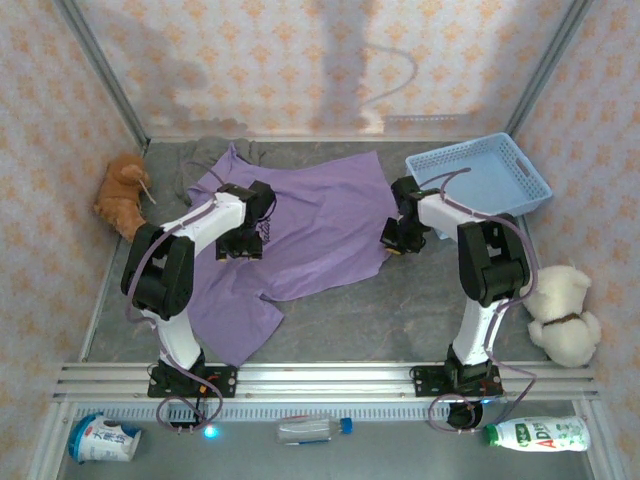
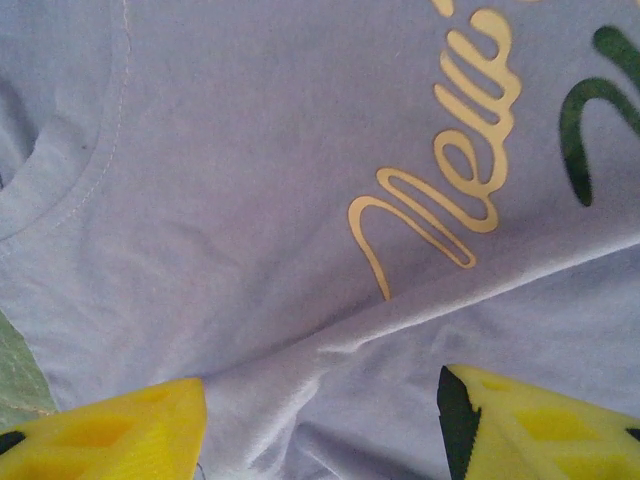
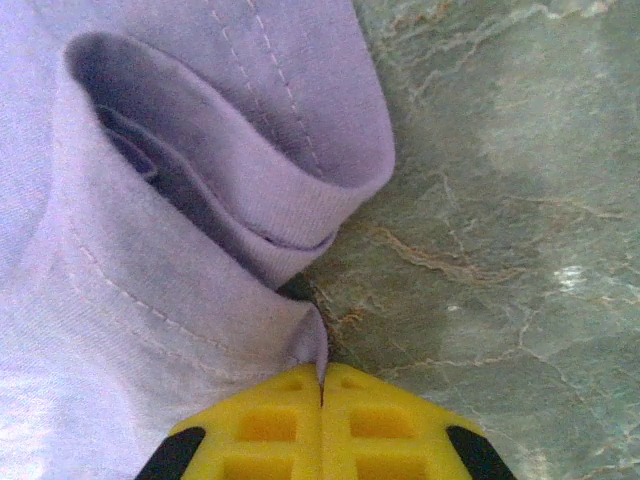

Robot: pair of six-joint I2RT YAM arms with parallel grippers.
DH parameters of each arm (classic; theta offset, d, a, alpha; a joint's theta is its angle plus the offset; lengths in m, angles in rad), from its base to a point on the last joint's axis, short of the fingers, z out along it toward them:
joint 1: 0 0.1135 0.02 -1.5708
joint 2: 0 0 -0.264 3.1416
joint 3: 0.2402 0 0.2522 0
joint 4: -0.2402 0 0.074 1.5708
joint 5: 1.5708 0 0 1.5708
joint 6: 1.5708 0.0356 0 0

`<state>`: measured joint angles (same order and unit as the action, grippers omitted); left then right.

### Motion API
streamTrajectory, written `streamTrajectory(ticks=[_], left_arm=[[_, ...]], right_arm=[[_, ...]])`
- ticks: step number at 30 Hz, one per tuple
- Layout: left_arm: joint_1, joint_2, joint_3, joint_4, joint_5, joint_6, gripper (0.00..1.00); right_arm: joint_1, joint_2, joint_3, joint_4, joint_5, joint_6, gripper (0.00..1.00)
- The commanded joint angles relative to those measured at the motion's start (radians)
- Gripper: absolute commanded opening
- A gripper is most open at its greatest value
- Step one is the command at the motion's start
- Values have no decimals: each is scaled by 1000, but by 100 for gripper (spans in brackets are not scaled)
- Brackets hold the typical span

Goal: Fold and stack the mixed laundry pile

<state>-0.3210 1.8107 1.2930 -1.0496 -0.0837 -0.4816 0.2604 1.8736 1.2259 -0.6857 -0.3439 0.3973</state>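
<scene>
The lavender-purple shirt (image 1: pixel 320 215) lies spread across the middle of the table, one sleeve reaching toward the near left. In the top view my left gripper (image 1: pixel 243 243) hovers low over its chest print. In the left wrist view this gripper (image 2: pixel 320 400) is open, its yellow fingers (image 2: pixel 120 430) straddling a raised crease of the shirt (image 2: pixel 250 180) below cursive lettering. My right gripper (image 1: pixel 393 247) sits at the shirt's right edge. In the right wrist view it (image 3: pixel 322 372) is shut, pinching a corner of the hemmed fabric (image 3: pixel 150 300) against the table. A grey-brown piece (image 1: pixel 192 162) lies crumpled at the back left, partly under the shirt.
A light blue lattice basket (image 1: pixel 520 175) stands at the back right. An orange plush (image 1: pixel 122 195) lies by the left wall and a cream plush (image 1: pixel 563 310) at the right. Bottles (image 1: pixel 315 429) (image 1: pixel 537 433) lie in front of the rail. Bare marbled tabletop (image 1: pixel 400 310) lies near the arms.
</scene>
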Motion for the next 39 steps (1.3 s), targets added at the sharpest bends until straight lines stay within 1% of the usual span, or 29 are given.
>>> streamTrajectory(ticks=[1,6,9,10,11,12,13,15,18,21,23,27,29,30,31,34,37,39], left_arm=[[-8,-24,-19,8,-27,-17,63],[-8,3,-14,15,-38,-2,63],[-9,14,-9,19,-37,5,63],[-9,15,-8,20,-35,6,63],[-8,15,-7,20,-34,9,63],[-9,17,-7,20,-33,13,63],[-8,16,-6,18,-31,16,64],[-9,14,1,8,-37,25,64],[-6,3,15,-8,-50,33,64],[7,-18,16,-10,-64,32,65],[30,-36,3,-6,-73,14,66],[93,-57,-44,9,-87,-35,67],[110,-50,-62,16,-93,-48,67],[112,-46,-73,25,-90,-47,66],[113,-37,-84,31,-98,-83,64],[121,3,-110,52,-113,-120,54],[137,58,-110,85,-106,-139,52],[143,108,-76,88,-107,-139,52]], right_arm=[[-41,-87,2,-90,58,-7,0],[-60,-208,47,-358,114,-107,0],[-61,-250,23,-458,137,-139,0],[-61,-243,14,-485,155,-144,6],[-61,-230,7,-498,180,-144,21],[-61,-209,0,-499,207,-140,40],[-61,-186,2,-490,222,-136,48],[-61,-155,34,-458,232,-118,53],[-56,-125,123,-413,230,-81,55],[-32,-78,218,-353,165,-77,55],[-2,-18,285,-333,127,-85,54],[60,121,409,-307,128,-86,50],[73,176,441,-277,125,-65,48],[74,202,451,-259,116,-50,47],[73,225,458,-238,112,-33,47],[73,285,489,-200,114,6,45],[68,335,531,-185,157,41,46],[59,370,562,-184,186,67,45]])
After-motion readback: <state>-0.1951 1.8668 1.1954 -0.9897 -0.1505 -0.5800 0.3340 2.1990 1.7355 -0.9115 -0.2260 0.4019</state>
